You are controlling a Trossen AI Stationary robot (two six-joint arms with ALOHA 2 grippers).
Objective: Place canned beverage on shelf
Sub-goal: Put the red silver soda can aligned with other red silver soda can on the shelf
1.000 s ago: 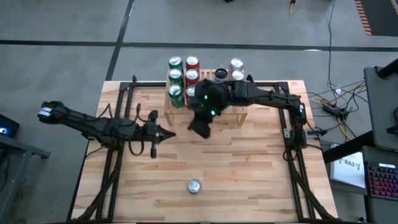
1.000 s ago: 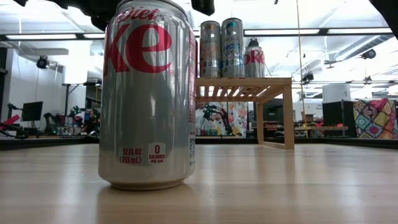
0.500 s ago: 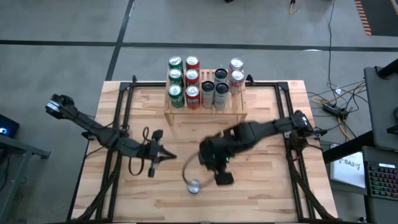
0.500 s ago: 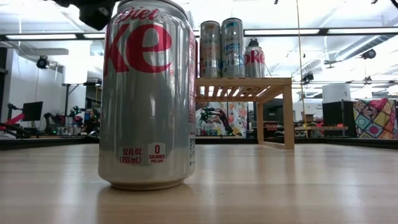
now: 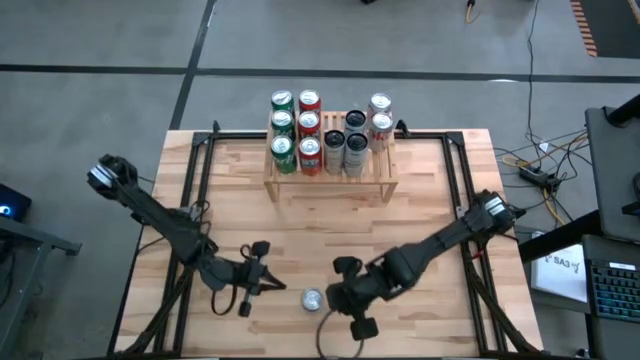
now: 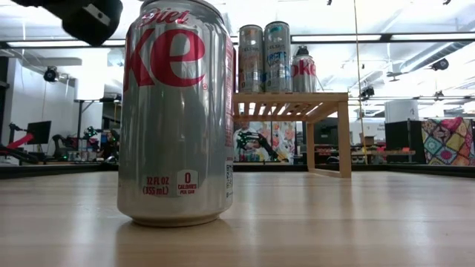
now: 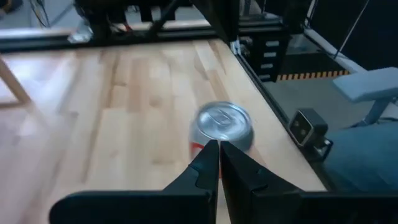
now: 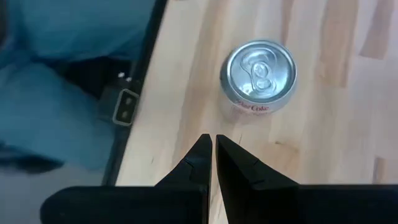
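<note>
High view: silver can (image 5: pixel 313 299) upright near the tabletop (image 5: pixel 420 220) front edge, between left tool (image 5: pixel 262 285) and right tool (image 5: pixel 345 300); shelf (image 5: pixel 330 178) well apart. Wrist views: both tools' fingers together. Probably rigid, smooth; grip mid-wall.

The canned beverage (image 5: pixel 313 299) is a silver Diet Coke can with red lettering, standing upright on the light-wood desk (image 5: pixel 400 230) near its front edge, roughly midway across. Its lid with the pull tab faces up (image 8: pixel 259 74), and in the low view it fills the foreground (image 6: pixel 178 111), its base flat on the boards. The shelf (image 5: pixel 330 183) is a low light-wood rack with a slatted top on short legs (image 6: pixel 297 107), set at the far side of the desk, well apart from the can. It already carries a group of upright cans (image 5: pixel 325 130) in green, red and silver.
</note>
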